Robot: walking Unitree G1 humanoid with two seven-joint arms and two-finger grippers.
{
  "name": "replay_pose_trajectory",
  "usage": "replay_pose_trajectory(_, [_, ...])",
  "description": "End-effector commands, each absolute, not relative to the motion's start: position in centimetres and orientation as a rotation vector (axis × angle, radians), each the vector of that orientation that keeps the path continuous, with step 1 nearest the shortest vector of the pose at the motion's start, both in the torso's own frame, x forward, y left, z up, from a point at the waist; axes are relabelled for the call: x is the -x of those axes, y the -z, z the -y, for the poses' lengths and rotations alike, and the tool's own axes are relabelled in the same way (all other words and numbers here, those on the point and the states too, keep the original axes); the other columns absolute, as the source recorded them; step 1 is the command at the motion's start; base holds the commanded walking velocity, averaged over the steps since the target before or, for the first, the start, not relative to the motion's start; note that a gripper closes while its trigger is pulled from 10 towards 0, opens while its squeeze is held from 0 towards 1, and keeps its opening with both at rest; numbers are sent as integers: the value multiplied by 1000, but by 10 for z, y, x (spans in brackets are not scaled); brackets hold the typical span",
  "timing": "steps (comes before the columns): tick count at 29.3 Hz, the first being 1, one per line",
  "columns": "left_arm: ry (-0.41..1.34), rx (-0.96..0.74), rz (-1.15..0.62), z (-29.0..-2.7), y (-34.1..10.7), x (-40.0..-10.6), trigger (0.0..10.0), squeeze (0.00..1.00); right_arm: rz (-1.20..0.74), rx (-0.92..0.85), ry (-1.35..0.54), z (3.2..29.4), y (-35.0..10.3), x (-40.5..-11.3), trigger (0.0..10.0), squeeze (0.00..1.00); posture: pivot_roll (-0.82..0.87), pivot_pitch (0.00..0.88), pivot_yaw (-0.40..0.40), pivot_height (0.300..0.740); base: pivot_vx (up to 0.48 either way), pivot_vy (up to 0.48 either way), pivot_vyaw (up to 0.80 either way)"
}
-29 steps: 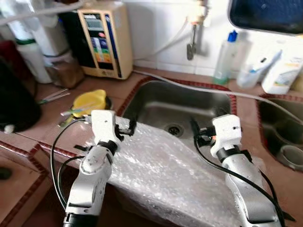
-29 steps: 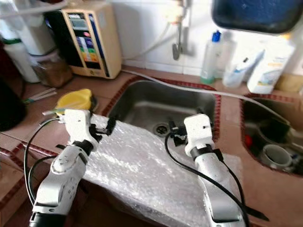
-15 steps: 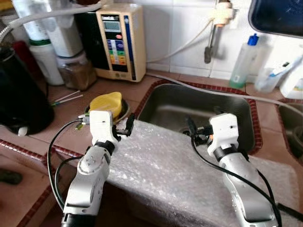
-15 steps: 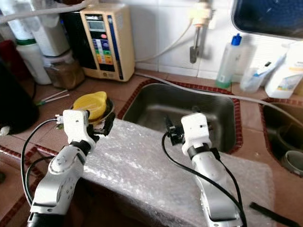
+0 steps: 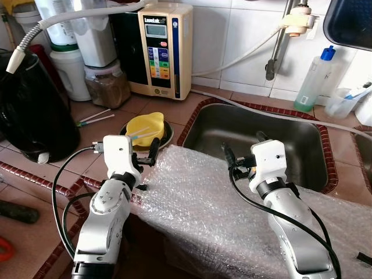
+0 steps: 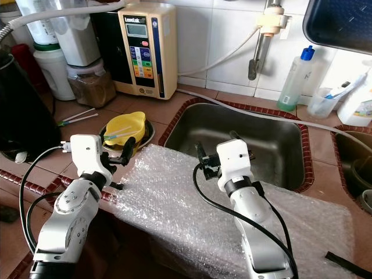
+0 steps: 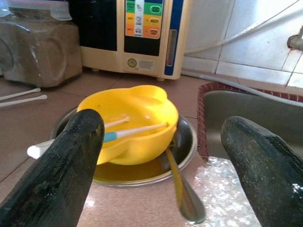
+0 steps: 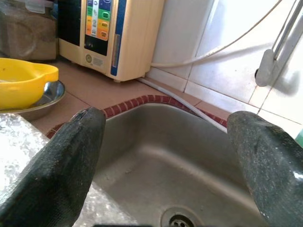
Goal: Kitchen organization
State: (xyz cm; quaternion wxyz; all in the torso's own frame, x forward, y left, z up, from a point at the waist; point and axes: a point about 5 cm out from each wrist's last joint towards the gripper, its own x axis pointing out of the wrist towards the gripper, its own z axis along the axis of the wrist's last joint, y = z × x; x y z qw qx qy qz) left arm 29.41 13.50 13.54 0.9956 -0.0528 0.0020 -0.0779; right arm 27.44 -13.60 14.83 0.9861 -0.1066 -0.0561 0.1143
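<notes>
A yellow bowl point(image 5: 144, 125) holding a toothbrush and white sticks sits in a shallow metal dish point(image 7: 187, 137) on the tiled counter, left of the steel sink point(image 5: 256, 131). A spoon point(image 7: 182, 194) leans out of the dish. A sheet of bubble wrap point(image 5: 203, 203) is draped over the counter's front edge. My left gripper point(image 5: 146, 165) hovers open over the wrap's left corner, pointing at the bowl, with nothing between its fingers. Over the wrap's middle, my right gripper point(image 5: 241, 148) is open and empty, facing the sink basin point(image 8: 156, 156).
A cream water ionizer point(image 5: 160, 49) stands against the tiled wall. A jar point(image 5: 107, 87) and a black kettle point(image 5: 32, 110) stand to its left. A tap pipe point(image 5: 279, 40) and a clear bottle point(image 5: 314, 81) are behind the sink. Two white sticks point(image 5: 96, 117) lie on the counter.
The whole view has shifted, so the camera moved; more of the left counter shows. Both grippers stay open over the bubble wrap, the left one now closer to the yellow bowl.
</notes>
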Motion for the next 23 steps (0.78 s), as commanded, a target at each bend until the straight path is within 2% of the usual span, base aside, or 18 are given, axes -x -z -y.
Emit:
replay_pose_trajectory(1, [154,96,-10,-136,-134,-296,10000,0,132,219,-230,136,-153,-276,10000,0,0,0,38,740,0,0,0])
replay_pose_trajectory(7, [140,99,-18,-136,-132,-297,10000,0,133,220,-235,135,-154,-276,10000,0,-2,0,34,740,0,0,0])
replay_pose_trajectory(14, [21,85,38,-151,-142,-301,10000,0,138,214,-254,134,-156,-275,10000,0,-4,0,31,740,0,0,0])
replay_pose_trajectory(23, [-11,100,116,-155,-159,-305,10000,0,135,163,-442,122,-163,-262,10000,0,-12,0,32,740,0,0,0])
